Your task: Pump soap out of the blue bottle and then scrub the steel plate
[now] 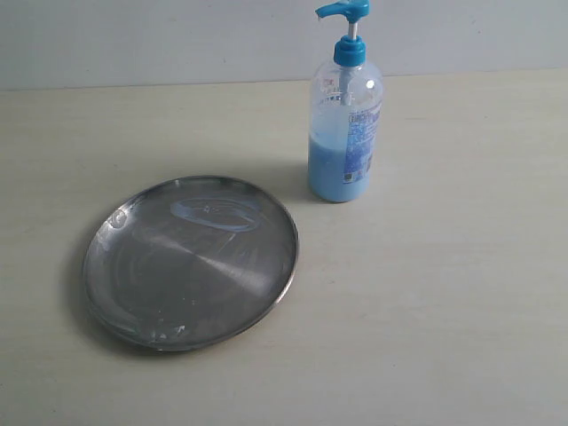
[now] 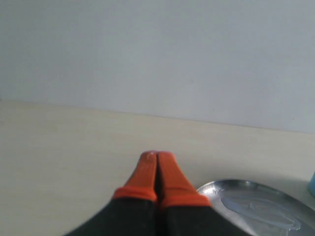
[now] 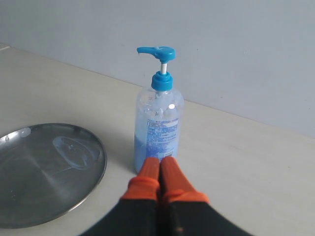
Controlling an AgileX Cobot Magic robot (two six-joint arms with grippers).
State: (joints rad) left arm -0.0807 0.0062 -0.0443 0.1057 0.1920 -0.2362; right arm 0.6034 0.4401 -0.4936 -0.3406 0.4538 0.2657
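**Counter** (image 1: 444,311): Pale, flat and matte. It carries both task items, which stand near each other without touching.

**Steel plate** (image 1: 191,284): Lies flat on the counter, on the left of the exterior view. Judged rigid, fairly light and slippery, more so where wet. The low rim offers little purchase. Expect the plate to slide or spin under a sideways scrub, so load it downward or brace the rim.

**Blue bottle** (image 1: 346,115): Stands upright just beyond the plate's far right edge. The pump head (image 1: 342,11) is raised, with its spout turned toward the plate side. Whether the spout overhangs the rim cannot be told. Judged light and thin-walled, so it will dent if squeezed hard and tip if pushed off-centre. Take hold around the body at the label, and press the pump head straight down.

**Soap** (image 1: 333,173): Fills the lower part of the bottle, so the weight sits low. A pale glossy smear (image 1: 213,213), probably soap, lies on the far part of the plate.

**Left tool** (image 2: 156,160): Closed and empty, with its orange fingers (image 2: 145,172) pressed together. It is held high above the counter's level, well short of the plate.

**Right tool** (image 3: 161,164): Closed and empty, aimed at the bottle's base. Neither tool shows in the exterior view, so both are judged clear of the items.
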